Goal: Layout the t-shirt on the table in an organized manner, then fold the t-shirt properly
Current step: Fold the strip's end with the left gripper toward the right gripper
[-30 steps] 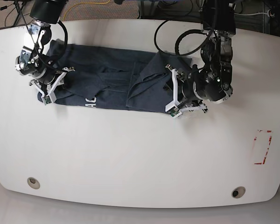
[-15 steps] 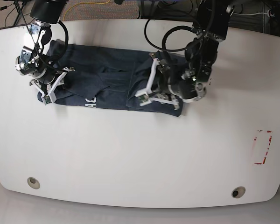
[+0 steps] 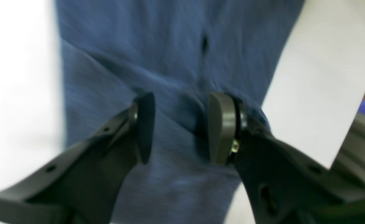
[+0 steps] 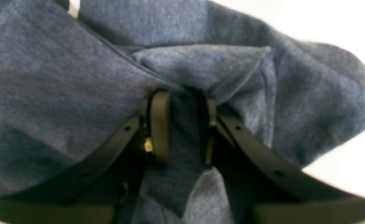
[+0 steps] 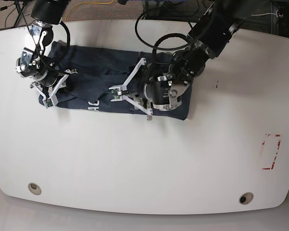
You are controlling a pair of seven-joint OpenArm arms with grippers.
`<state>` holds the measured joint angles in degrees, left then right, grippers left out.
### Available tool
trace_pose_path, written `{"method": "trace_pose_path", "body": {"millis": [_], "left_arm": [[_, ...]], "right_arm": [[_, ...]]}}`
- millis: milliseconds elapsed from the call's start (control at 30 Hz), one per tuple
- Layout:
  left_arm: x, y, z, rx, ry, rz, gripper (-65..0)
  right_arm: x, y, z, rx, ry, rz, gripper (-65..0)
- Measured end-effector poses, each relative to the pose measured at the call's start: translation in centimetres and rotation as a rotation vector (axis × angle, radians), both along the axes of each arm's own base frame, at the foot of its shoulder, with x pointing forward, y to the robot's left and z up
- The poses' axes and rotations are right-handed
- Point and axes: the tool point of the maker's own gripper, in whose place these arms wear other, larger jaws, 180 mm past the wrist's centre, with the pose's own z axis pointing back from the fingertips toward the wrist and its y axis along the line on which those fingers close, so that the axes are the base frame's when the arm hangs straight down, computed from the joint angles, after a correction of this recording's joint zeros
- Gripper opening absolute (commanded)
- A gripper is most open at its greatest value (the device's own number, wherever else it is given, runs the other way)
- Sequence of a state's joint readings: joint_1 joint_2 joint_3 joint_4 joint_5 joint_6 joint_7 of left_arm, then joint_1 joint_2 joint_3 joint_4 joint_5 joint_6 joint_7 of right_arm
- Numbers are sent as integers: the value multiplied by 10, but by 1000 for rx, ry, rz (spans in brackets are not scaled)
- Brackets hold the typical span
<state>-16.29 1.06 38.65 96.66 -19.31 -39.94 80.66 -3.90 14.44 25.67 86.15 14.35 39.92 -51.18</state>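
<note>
Folding is the step in hand, you can judge: the t-shirt (image 5: 111,82) lies as a long dark band across the far half of the table (image 5: 144,163), its right portion doubled over toward the middle. Part of the white lettering shows along the near edge, left of centre.

Your right gripper (image 4: 182,127), at the band's left end in the base view, hovers over the cloth with its fingers part open, holding nothing; the wrist view shows a gap between both pads with folds lying beyond them. Your left gripper (image 3: 179,127) hovers over the middle of the shirt with its fingers spread and nothing between them; the tips are clear of the cloth, though that view is blurred.

Your next move likely calls for the open left fingers to settle on a clean edge or hem, not on a loose ridge, so the layer travels flat.

Cloth here is soft heathered navy cotton, matte, creasing into shallow diagonal ridges. The tabletop is hard, glossy white, with rounded corners. Gripper fingers are slim black arms ending in flat, dull grey-green pads.
</note>
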Motion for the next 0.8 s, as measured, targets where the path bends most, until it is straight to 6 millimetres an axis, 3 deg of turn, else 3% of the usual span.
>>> {"method": "trace_pose_path", "body": {"millis": [133, 300, 500, 667, 800], "left_arm": [[18, -5, 31, -87, -66, 29, -406], [42, 20, 39, -113, -78, 152, -406], [64, 69, 32, -137, -70, 336, -406], [54, 106, 7, -109, -32, 433, -413], [41, 114, -7, -117, -7, 439, -529]], "right_arm": [[0, 0, 0, 1, -1, 0, -512], [0, 0, 0, 1, 0, 0, -512], [0, 0, 0, 1, -1, 0, -512], [0, 2, -1, 3, 2, -3, -512], [0, 4, -1, 9, -3, -5, -512]]}}
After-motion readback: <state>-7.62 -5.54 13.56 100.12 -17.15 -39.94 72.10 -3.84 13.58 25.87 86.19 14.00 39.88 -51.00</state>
